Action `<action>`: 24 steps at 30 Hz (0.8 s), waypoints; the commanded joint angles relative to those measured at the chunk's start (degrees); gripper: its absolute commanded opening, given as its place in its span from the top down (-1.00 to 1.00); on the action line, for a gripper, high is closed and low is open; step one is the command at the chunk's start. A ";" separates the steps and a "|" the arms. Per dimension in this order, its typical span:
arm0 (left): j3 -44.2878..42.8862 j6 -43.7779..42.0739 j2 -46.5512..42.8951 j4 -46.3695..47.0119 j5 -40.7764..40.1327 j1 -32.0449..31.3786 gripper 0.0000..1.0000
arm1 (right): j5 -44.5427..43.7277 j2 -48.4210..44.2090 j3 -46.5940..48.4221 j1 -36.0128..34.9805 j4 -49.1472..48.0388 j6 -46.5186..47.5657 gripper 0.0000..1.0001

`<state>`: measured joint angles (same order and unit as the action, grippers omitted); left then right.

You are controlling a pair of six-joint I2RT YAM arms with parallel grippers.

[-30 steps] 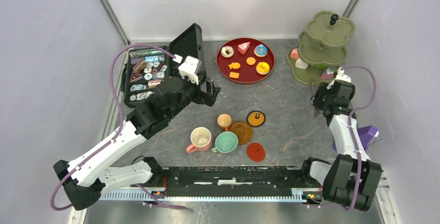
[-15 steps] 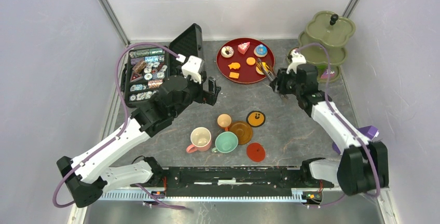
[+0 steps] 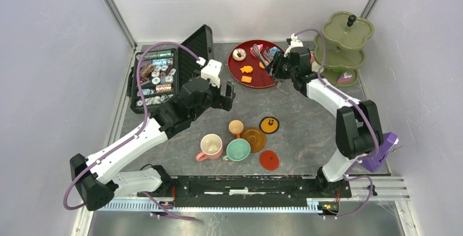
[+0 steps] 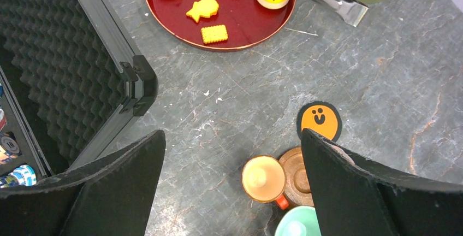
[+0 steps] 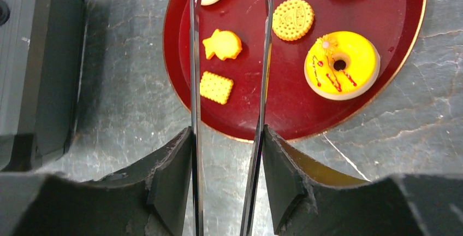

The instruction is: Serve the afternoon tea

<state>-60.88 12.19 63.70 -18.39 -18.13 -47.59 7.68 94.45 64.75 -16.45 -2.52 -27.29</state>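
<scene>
Case point(image 3: 155, 77) at left, pastries point(image 3: 239, 54) on tray point(image 3: 263, 81) behind cups point(image 3: 238, 148), tiered stand point(image 3: 336, 31) at right.

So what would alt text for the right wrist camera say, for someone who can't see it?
The right gripper holds thin metal tongs, their two blades apart and reaching out over a round red tray. On the tray lie a yellow donut, a round biscuit, a fish-shaped biscuit and a square biscuit; a black case sits at the left.
</scene>
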 commanded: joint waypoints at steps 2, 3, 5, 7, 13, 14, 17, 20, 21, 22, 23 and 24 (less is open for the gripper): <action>-2.51 1.53 1.11 -0.51 -2.24 0.21 -1.00 | -1.99 6.05 7.02 -0.12 -3.28 -4.06 -0.08; -2.77 1.61 1.20 -0.71 -2.26 0.22 -1.00 | -2.26 7.31 7.91 -0.12 -3.06 -4.13 -0.08; -3.01 2.02 1.36 -1.32 -2.36 0.22 -1.00 | -3.22 9.21 9.56 -0.15 -2.92 -4.33 -0.08; -2.63 2.78 1.50 -1.79 -2.23 0.26 -1.00 | -3.57 10.85 10.72 -0.16 -3.01 -4.69 -0.10; -1.13 5.61 1.01 -2.43 -2.01 0.21 -1.00 | -4.71 15.47 14.68 -0.15 -2.28 -4.62 -0.14; -1.00 5.87 0.90 -2.56 -1.95 0.22 -1.00 | -4.77 16.05 15.26 -0.16 -2.39 -4.59 -0.14; -0.74 6.01 0.77 -2.65 -2.54 0.22 -1.00 | -5.01 18.29 17.58 -0.26 -1.66 -4.53 -0.15; -0.56 5.83 0.79 -2.70 -3.85 0.26 -1.00 | -6.24 20.33 19.96 -0.60 -1.01 -3.81 -0.17; -0.55 5.76 0.78 -2.70 -4.10 0.23 -1.00 | -6.68 21.02 20.67 -0.74 -0.84 -3.49 -0.17; -0.64 5.74 0.81 -2.70 -4.20 0.22 -1.00 | -7.07 21.81 21.72 -0.85 -0.50 -3.25 -0.17; -0.64 5.82 0.84 -2.68 -4.20 0.21 -1.00 | -7.33 22.73 22.99 -1.03 0.32 -2.98 -0.18; -0.73 5.83 0.83 -2.70 -4.19 0.17 -1.00 | -7.33 23.47 24.09 -1.19 1.06 -2.68 -0.18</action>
<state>-61.21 15.25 65.10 -21.19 -20.64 -47.59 2.39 115.55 83.09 -16.80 -2.00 -31.22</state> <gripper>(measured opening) 0.997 0.586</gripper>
